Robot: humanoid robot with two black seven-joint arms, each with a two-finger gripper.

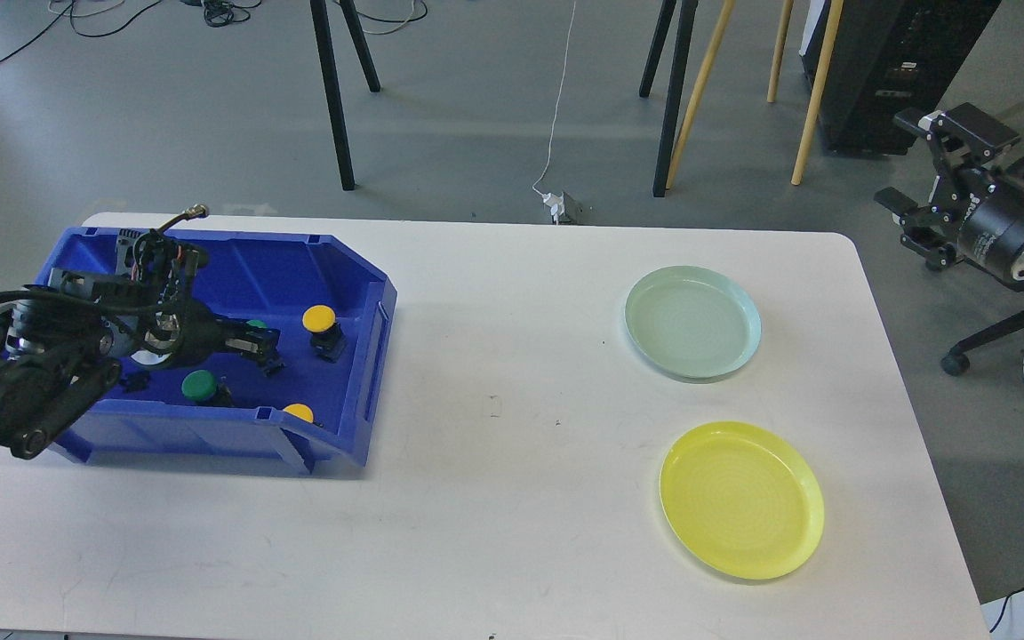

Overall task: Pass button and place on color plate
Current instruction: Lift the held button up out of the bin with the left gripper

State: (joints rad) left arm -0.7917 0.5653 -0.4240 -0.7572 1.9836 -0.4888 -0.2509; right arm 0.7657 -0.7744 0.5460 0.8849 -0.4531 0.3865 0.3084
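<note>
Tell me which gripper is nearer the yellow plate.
Right. The right gripper hangs off the table's far right edge, beyond the yellow plate; the left gripper is inside the blue bin across the table.

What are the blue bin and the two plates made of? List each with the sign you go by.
Blue bin: looks like moulded plastic, one even colour, thick walls with soft sheen.
Green plate: probably plastic or melamine, pale, smooth, dull gloss along the raised rim.
Yellow plate: likely the same, with faint concentric rings on its face.
</note>
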